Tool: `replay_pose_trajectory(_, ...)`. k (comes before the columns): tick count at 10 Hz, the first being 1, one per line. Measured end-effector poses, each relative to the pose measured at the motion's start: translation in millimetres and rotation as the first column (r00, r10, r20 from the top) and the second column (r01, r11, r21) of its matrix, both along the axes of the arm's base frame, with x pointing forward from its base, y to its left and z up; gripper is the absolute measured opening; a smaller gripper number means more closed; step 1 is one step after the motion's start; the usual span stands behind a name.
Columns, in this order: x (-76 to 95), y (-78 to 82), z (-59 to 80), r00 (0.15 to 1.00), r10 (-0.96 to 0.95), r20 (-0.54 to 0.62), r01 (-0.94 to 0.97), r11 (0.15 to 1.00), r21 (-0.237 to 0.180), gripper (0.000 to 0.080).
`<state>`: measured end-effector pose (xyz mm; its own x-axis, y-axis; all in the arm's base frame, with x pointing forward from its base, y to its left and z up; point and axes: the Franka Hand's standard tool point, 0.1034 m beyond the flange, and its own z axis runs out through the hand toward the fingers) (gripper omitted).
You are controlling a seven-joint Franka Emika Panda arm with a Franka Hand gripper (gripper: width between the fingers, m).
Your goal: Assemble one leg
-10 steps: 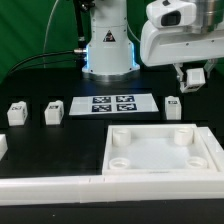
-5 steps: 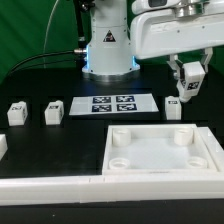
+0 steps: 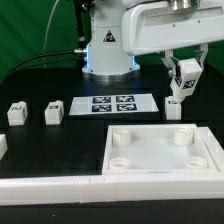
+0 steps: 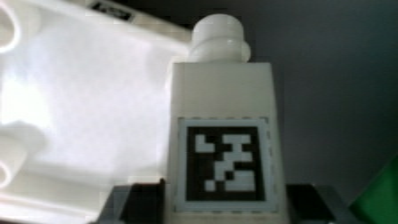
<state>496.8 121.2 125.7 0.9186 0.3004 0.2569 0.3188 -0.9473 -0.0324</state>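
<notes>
The pincer [image 3: 183,84] is clamped on the leg [image 3: 187,70], holding it tilted in the air at the exterior view's right. It is above another leg [image 3: 174,108], which lies on the surface [image 3: 40,150] just beyond the white tray [image 3: 155,150].

End effector [image 3: 178,94] low, pointing down, slightly tilted.

the exterior view looks slightly down across the table [image 3: 40,150] toward the arm's base [image 3: 108,52]. the wrist view sits very near the leg [image 4: 222,110] [image 3: 174,108]; both show it and the white tray [image 3: 160,168] [image 4: 80,90].
</notes>
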Motion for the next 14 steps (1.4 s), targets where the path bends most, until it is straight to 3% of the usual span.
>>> replay_pose_trajectory(1, -1.4, -0.1, -1.1, 1.0, 0.001, -0.005, -0.001, 1.0, -0.001, 0.0294)
replay_pose_trajectory(2, 4.8, -1.4, 2.2, 0.998, 0.002, 0.064, -0.003, 1.0, 0.007, 0.0294)
replay_pose_trajectory(4, 14.1, -23.5, -3.8, 0.959, 0.033, 0.282, -0.033, 0.999, -0.003, 0.0294)
replay_pose_trajectory(5, 20.6, -25.9, -9.2, 0.961, 0.025, 0.277, -0.026, 1.0, 0.001, 0.0294)
replay_pose_trajectory(7, 48.2, -19.1, -2.7, 0.951, 0.042, 0.305, -0.045, 0.999, 0.002, 0.0294)
replay_pose_trajectory(10, 80.3, -16.4, -5.4, 0.94, 0.075, 0.333, -0.076, 0.997, -0.008, 0.0294)
replay_pose_trajectory(14, 81.9, -19.9, -15.1, 0.938, 0.081, 0.336, -0.081, 0.997, -0.014, 0.0294)
